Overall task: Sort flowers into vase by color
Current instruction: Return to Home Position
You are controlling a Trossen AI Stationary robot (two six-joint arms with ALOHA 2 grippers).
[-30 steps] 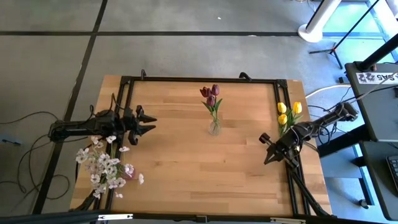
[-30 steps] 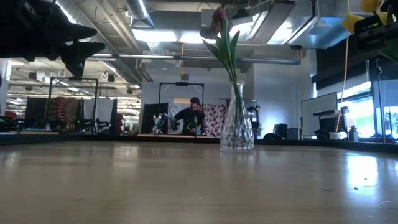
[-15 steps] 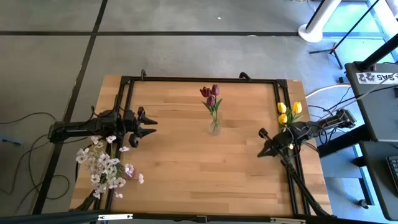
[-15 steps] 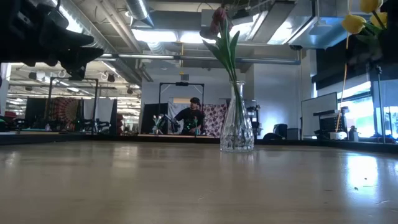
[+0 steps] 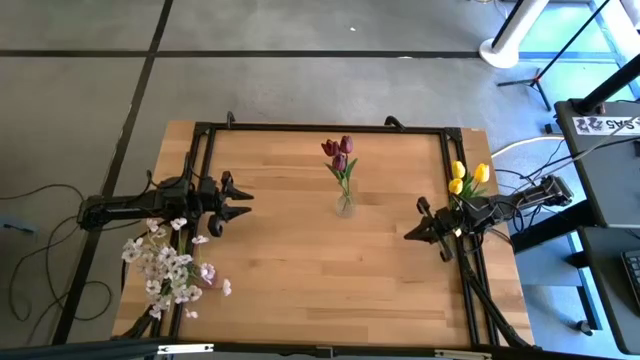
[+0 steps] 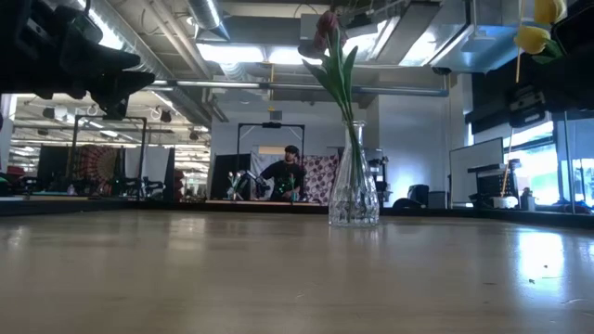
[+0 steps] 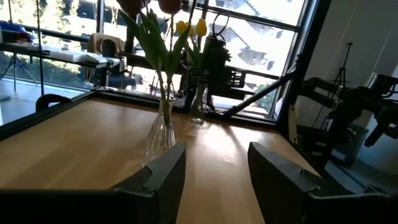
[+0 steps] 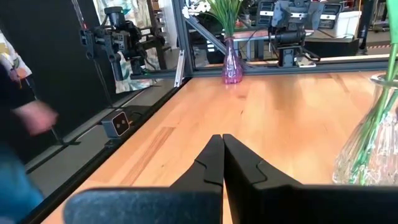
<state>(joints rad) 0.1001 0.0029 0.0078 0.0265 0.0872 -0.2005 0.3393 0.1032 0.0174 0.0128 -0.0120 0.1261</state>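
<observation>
On the table (image 5: 290,260), white flowers (image 5: 170,265) stand stems upright at 8 o'clock, maroon tulips (image 5: 338,152) near centre and yellow tulips (image 5: 466,176) at 2, blooms up. Left gripper (image 5: 243,201) hovers at 10, fingers spread. Right gripper (image 5: 410,235) is at 3, fingers pressed together.

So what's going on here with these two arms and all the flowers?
Two robot arms are sorting artificial flowers by colour, and neither holds anything now. The maroon tulips stand in a clear vase in the middle of the table, the yellow tulips at its right edge, the white sprigs at its left edge. The left tool hangs open on the left side; the right tool is shut on nothing, beside the yellow tulips.
</observation>
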